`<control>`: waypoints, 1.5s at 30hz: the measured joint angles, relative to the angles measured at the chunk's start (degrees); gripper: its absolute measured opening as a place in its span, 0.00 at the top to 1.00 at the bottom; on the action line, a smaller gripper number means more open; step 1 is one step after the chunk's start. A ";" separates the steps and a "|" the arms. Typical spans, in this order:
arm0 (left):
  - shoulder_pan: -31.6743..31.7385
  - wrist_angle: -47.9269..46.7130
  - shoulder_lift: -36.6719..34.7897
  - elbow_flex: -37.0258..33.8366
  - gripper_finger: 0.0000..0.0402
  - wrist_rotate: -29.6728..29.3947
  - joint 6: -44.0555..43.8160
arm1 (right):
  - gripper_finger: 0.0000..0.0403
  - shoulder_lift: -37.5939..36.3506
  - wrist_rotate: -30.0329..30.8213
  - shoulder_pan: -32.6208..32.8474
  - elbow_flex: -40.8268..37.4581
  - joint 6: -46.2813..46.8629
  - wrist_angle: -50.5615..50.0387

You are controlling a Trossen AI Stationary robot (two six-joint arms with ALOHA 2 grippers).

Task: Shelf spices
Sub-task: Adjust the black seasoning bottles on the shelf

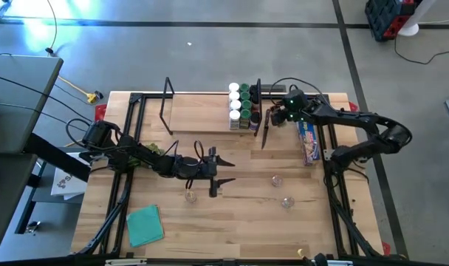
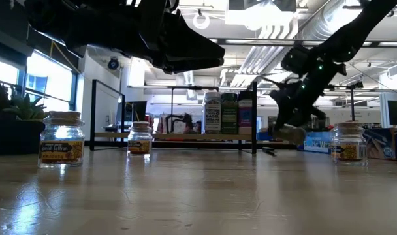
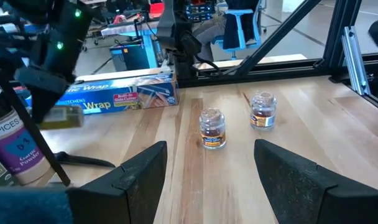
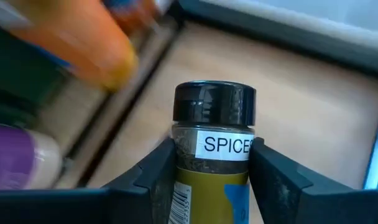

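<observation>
The shelf (image 1: 202, 114) is a light-wood board with black wire frames (image 1: 167, 103) at its ends. Several spice jars (image 1: 241, 107) stand packed at its right end, also seen in the low view (image 2: 228, 112). My right gripper (image 1: 275, 114) hovers just right of that group, shut on a black-lidded spice jar (image 4: 211, 155). Three small clear jars stand on the table: one (image 1: 191, 195) near my left gripper, two (image 1: 275, 179) (image 1: 286, 201) further right. My left gripper (image 1: 218, 171) hangs open above the table's middle, with those two jars (image 3: 212, 129) (image 3: 262, 111) ahead of it. My right gripper pinches the black-lidded jar between its two fingers (image 4: 156, 171), on the labelled body just below the lid (image 4: 223, 144). The jar lies along the fingers, its lid (image 4: 214, 102) sticking out past their ends. It is lifted clear of the table, tilted (image 2: 291, 134).
A long blue wrap box (image 1: 307, 140) lies on the table right of the shelf. A green cloth (image 1: 145, 224) sits near the table's front left. The shelf's left and middle part is bare wood. Black frame rails run along both table sides.
</observation>
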 joint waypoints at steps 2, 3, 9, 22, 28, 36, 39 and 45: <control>0.00 0.00 0.00 0.00 0.41 -0.23 0.00 | 0.58 -1.28 2.41 1.48 -0.63 -2.29 4.19; 0.01 0.00 0.00 0.00 0.41 -0.25 0.00 | 0.59 -1.93 3.45 2.22 -1.43 -3.19 6.89; 0.00 0.00 0.00 0.00 0.41 -0.41 0.00 | 0.61 -5.41 4.65 5.58 -12.43 -7.34 31.53; 0.95 0.42 0.00 0.00 0.41 -1.89 0.00 | 0.62 -5.66 -4.33 6.73 -22.43 -15.31 54.09; 1.02 0.27 -0.49 1.34 0.41 -2.09 0.02 | 0.62 -5.61 -4.51 6.40 -22.43 -18.92 56.32; 1.04 -11.76 -9.57 1.64 0.41 -6.42 -0.03 | 0.62 -7.55 -4.31 6.57 -22.42 -18.58 59.24; 1.04 -18.01 -14.57 1.64 0.41 -10.15 -0.49 | 0.62 -11.72 -4.31 8.47 -22.41 -17.32 56.74; 0.89 -22.07 -21.09 1.20 0.41 -10.64 1.25 | 0.62 -24.02 -0.89 16.59 -22.35 -17.05 54.06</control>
